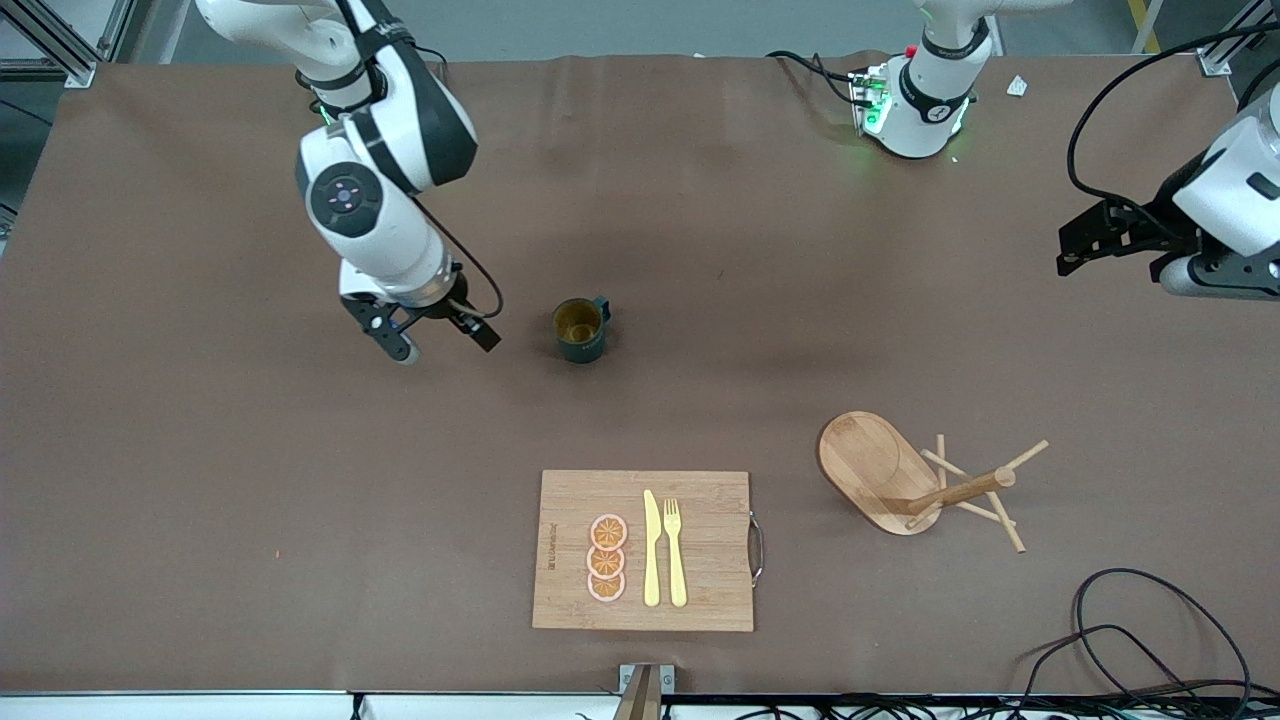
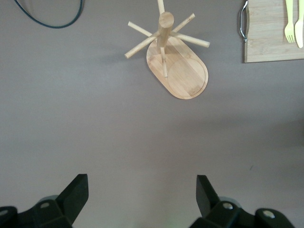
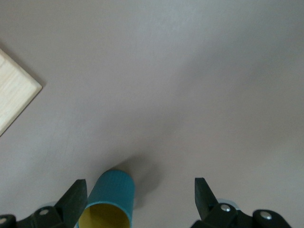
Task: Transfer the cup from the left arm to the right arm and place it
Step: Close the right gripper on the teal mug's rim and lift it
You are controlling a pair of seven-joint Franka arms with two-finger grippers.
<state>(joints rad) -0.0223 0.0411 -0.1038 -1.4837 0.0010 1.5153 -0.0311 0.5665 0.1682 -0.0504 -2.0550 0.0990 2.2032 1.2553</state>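
Standing upright on brown matte table (image 1: 200, 450), ribbed teal cup (image 1: 580, 331) sits beside empty spread right gripper (image 1: 440, 342); left gripper (image 2: 142, 199) gapes too.

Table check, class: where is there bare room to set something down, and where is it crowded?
Bare cloth lies between the cup and the cutting board, and between the cup and the mug rack. Crowded: the board, which carries fruit slices, a knife and a fork, and beside the cup, where the open right gripper sits.

cup (image 1: 580, 329) upright on table (image 1: 200, 450), board (image 1: 645, 550) nearer the camera
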